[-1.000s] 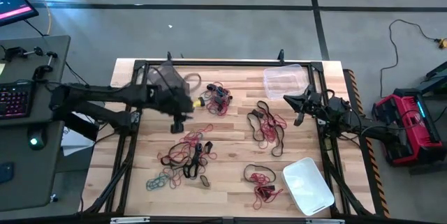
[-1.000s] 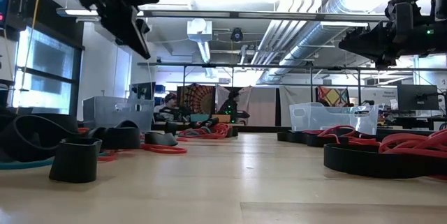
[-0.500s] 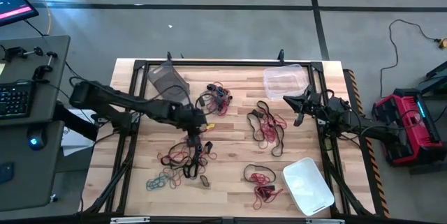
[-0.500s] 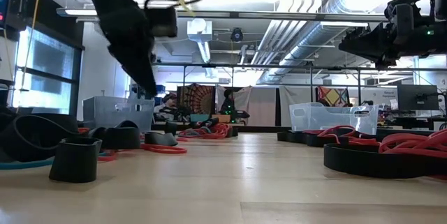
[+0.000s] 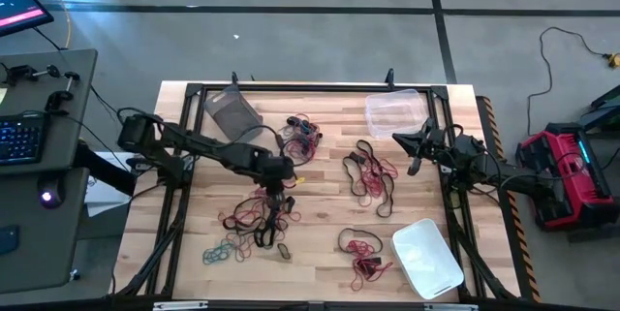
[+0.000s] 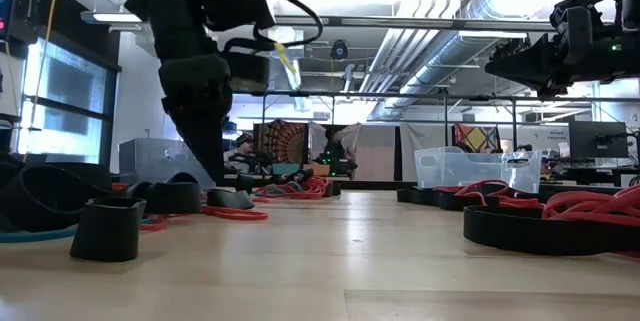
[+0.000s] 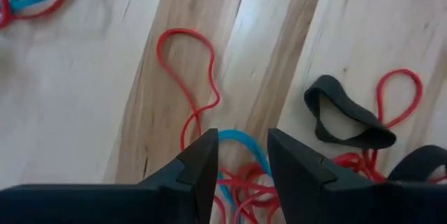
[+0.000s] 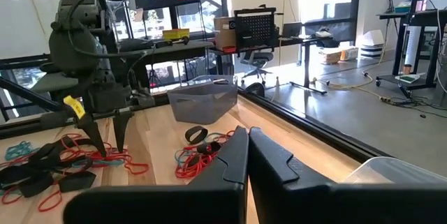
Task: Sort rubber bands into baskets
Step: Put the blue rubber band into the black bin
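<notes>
Rubber bands: your red, teal and black loops lie in loose heaps across the table. Baskets: grey one far left, clear one far right, whitish one near right. Left gripper: fingers parted over a teal-and-red tangle, grasping nothing. Right gripper: fingers pressed together, empty, parked beside the clear basket.

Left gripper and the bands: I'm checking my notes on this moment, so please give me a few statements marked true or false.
1. The left gripper is open above a teal-blue band tangled with red bands. True.
2. The right gripper holds a black band. False: it is shut on nothing, near the clear basket.
3. The grey-tinted basket sits at the table's far left. True.
4. The whitish basket is full of red bands. False: no bands show in it.
</notes>
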Action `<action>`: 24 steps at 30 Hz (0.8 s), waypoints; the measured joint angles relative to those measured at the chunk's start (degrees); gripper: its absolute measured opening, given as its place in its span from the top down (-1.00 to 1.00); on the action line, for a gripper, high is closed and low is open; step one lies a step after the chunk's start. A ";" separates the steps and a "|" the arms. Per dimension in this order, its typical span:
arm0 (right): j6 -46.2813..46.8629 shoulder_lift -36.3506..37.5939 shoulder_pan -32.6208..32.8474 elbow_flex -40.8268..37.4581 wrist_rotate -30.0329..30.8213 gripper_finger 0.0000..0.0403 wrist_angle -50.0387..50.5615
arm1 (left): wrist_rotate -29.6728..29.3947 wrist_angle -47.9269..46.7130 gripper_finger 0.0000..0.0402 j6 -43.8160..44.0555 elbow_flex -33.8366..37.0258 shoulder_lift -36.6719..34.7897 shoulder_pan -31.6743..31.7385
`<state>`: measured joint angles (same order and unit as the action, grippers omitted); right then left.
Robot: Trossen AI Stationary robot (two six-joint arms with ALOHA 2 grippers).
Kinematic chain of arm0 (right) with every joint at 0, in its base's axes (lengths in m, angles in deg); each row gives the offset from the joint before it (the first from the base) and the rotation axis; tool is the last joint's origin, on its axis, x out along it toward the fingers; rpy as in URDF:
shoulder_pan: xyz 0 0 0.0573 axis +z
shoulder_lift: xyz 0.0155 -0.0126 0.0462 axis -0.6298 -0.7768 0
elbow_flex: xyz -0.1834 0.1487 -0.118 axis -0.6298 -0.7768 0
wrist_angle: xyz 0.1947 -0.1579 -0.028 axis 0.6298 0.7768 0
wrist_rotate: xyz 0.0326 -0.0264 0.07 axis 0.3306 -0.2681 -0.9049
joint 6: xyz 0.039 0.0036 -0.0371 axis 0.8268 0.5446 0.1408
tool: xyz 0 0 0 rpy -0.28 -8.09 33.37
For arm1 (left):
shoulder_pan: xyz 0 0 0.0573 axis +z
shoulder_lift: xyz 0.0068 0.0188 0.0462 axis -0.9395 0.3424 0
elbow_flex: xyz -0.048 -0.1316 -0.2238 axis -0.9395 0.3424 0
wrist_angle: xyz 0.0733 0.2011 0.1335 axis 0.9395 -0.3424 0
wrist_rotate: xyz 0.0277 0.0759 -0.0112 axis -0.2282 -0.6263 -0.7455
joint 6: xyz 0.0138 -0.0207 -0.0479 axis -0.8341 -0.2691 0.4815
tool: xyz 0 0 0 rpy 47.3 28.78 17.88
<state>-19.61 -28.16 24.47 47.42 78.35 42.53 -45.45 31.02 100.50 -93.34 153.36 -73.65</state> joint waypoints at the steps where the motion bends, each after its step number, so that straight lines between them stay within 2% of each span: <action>1: 0.01 0.00 0.00 0.01 0.00 1.00 0.01 | 0.00 -0.12 0.42 0.04 -0.04 0.35 0.09; 7: -0.01 0.02 0.00 0.01 0.02 1.00 -0.03 | 0.07 -1.23 0.42 0.98 -0.04 2.11 0.71; 18: -0.01 0.02 -0.01 0.01 0.02 1.00 -0.36 | 4.43 -0.81 0.42 0.95 -0.02 2.34 0.69; 24: -0.64 0.02 0.00 0.00 0.04 1.00 -0.41 | 4.32 -0.77 0.42 -0.12 -0.02 2.78 0.69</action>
<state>-20.26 -28.14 24.47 47.42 78.39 42.12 -41.13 30.25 100.37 -93.36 156.13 -72.96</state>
